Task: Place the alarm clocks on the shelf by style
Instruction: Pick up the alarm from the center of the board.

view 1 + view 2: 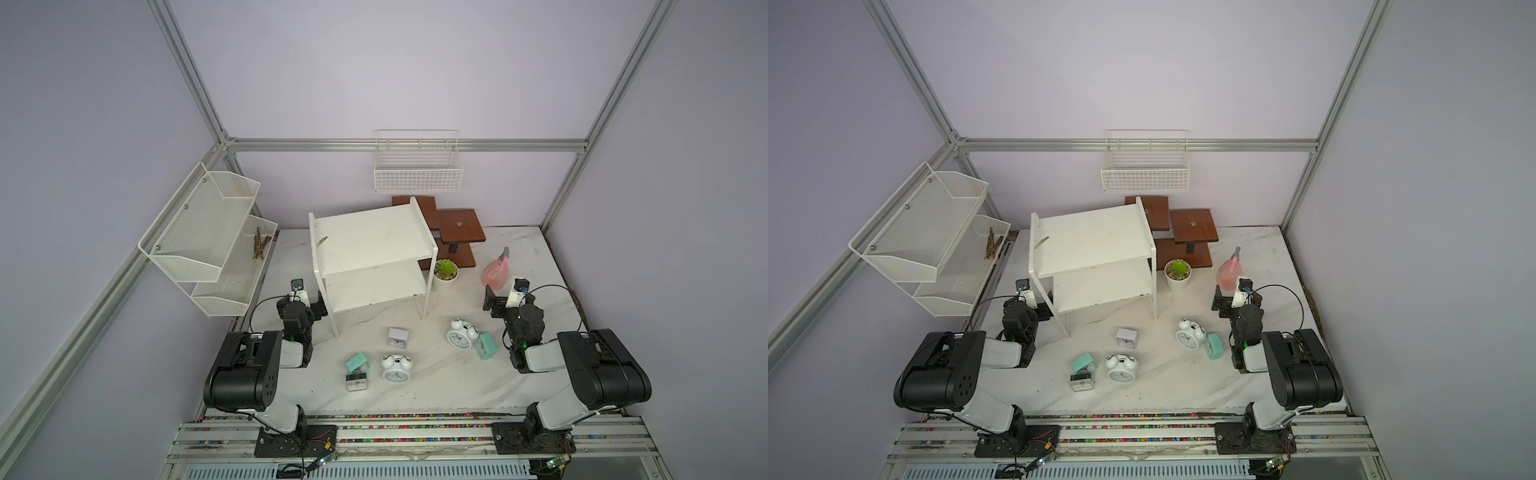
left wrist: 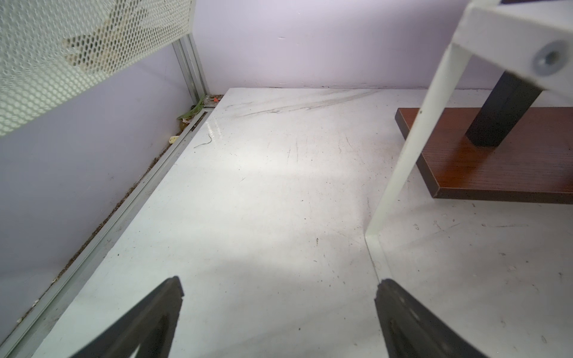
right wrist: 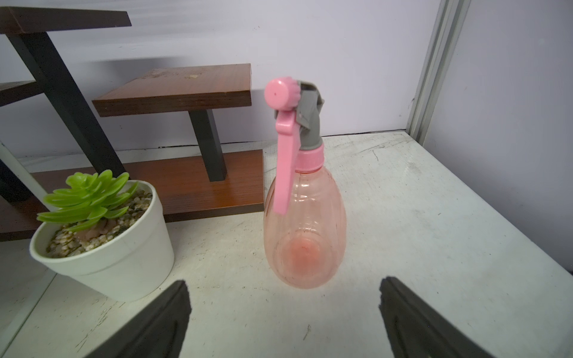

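On the marble table (image 1: 457,386), just in front of the shelf (image 1: 374,237), sits the white square clock (image 1: 397,336). Nearer the robot lies a white twin-bell clock (image 1: 396,368), with a mint-green clock (image 1: 357,363) to its left and the silver-grey clock (image 1: 356,381) just beside that one. Off toward the right arm, a second twin-bell clock (image 1: 461,333) has the second mint-green clock (image 1: 485,346) right against it (whether they touch I cannot tell). Further out, the left gripper (image 2: 279,288) hangs by the shelf's left front leg, jaws spread wide over bare tabletop with nothing between them. The right gripper (image 3: 283,291) is likewise spread and empty, facing a pink spray bottle (image 3: 305,223) that stands beside a potted succulent (image 3: 105,245). Behind those rises a brown stepped stand (image 1: 457,226); a white mesh rack (image 1: 208,237) hangs on the left wall and a wire basket (image 1: 417,172) on the back wall.
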### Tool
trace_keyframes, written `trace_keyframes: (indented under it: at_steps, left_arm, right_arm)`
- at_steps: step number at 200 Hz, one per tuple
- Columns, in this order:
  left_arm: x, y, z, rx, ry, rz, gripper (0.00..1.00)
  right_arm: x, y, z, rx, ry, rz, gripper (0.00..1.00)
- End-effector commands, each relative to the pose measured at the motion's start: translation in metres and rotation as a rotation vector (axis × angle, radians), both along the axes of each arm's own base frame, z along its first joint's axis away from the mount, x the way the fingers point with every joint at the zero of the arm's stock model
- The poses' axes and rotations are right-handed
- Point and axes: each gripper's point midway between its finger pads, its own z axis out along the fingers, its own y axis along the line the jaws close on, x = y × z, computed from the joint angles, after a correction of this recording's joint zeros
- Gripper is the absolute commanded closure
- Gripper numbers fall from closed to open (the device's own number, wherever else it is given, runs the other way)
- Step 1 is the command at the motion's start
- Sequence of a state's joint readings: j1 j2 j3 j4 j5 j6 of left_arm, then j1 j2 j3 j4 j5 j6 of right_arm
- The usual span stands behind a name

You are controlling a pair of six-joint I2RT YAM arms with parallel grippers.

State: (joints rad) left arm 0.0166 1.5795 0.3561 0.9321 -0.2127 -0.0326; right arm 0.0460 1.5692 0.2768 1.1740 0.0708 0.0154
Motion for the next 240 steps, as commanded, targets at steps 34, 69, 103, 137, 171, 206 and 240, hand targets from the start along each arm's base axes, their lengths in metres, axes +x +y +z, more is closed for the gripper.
trace_keyframes:
  at_steps: [34,69,103,137,171,206,240]
  left_arm:
    - [0.006,-0.002,0.016,0.005,-0.045,-0.013,0.0]
    - [0.006,-0.002,0.015,0.005,-0.043,-0.013,0.0]
    - [0.006,-0.003,0.015,0.005,-0.046,-0.015,0.0]
    - [0.006,-0.002,0.016,0.003,-0.046,-0.012,0.0]
    - [0.002,-0.004,0.02,0.002,-0.069,-0.025,0.0]
    - [-0.007,-0.009,0.04,0.002,-0.108,-0.052,0.0]
    - [-0.013,-0.014,0.058,-0.002,-0.103,-0.113,0.0]
  right_arm:
    - [0.004,0.001,0.003,-0.008,-0.008,0.006,0.01]
    - [0.004,0.001,0.004,-0.008,-0.009,0.006,0.01]
    - [0.004,0.001,0.004,-0.008,-0.01,0.006,0.01]
    - [-0.001,-0.003,0.007,-0.002,-0.031,-0.017,0.01]
    - [-0.014,0.0,0.034,-0.006,-0.097,0.005,0.01]
    - [-0.021,0.005,0.064,0.003,-0.069,0.02,0.01]
    - [-0.027,0.027,0.082,0.043,0.01,0.079,0.01]
